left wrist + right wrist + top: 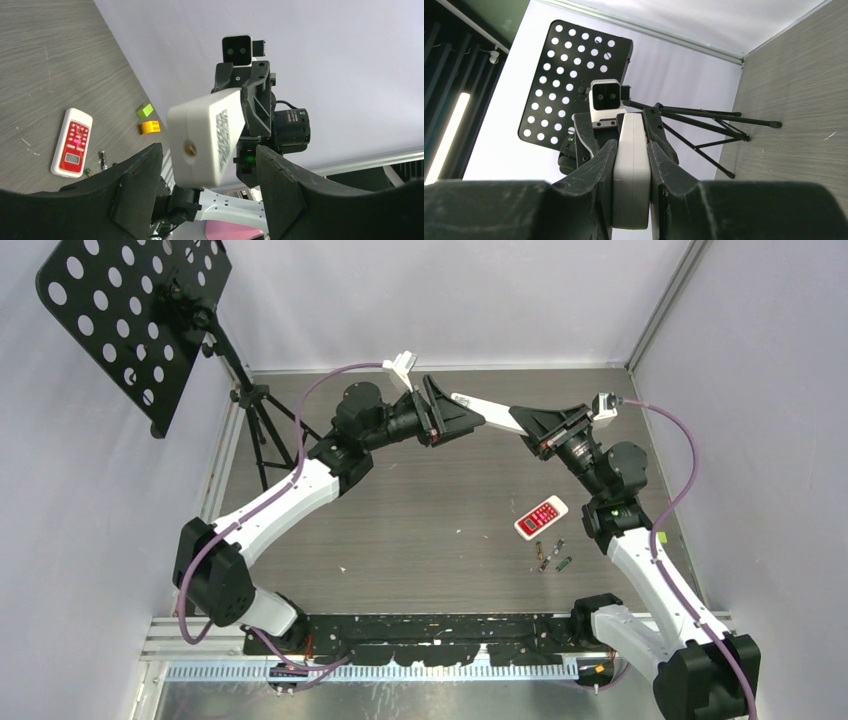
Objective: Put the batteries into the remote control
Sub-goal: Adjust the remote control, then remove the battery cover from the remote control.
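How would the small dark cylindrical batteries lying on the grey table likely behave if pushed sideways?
The small dark cylindrical batteries would probably roll, being round and lying on their sides on the flat grey table. Tiny beside the red-and-white remote control, they are likely light and easily scattered.

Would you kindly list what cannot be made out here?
The batteries: too small to count in the top view; in the left wrist view the left fingers cover some.
The battery compartment of the white remote: not discernible anywhere; the right wrist view shows only an edge between the right fingers.
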You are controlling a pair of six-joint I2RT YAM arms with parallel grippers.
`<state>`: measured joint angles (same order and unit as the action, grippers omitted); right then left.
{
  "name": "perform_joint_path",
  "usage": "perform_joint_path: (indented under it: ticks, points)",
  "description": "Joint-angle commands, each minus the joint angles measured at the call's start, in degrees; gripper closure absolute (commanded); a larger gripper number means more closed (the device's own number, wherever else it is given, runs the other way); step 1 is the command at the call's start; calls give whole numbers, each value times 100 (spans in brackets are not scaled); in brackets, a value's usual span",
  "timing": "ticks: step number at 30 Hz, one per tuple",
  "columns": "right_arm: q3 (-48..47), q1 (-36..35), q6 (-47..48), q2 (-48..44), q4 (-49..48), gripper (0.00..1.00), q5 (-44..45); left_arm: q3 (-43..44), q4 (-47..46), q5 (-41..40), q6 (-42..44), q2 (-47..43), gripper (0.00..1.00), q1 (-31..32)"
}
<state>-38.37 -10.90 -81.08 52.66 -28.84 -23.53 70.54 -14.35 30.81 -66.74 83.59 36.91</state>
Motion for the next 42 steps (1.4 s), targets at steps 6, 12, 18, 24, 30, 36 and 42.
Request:
perform_joint_path:
  ticks: [6,12,18,24,30,36,42]
  points:
    - [135,-79,-274,101,-1055,100,-37,-52,-1243,-356,-704,446,41,101]
    - [273,-97,-353,138,-1202,100,-12,-90,-1463,-642,-797,487,43,126]
    - [324,-106,-414,237,-1311,100,-2,-67,-1465,-578,-722,534,77,145]
    - [92,-98,119,284,-451,42,-626,67,-1037,-197,-108,527,100,109]
    - [102,-99,417,265,-366,26,-1164,235,-500,326,281,437,100,-52]
    - [164,-105,386,312,-682,44,-1520,330,-231,542,331,368,100,-151]
    - [205,-106,495,298,-722,63,-1613,422,-213,798,146,402,100,-190]
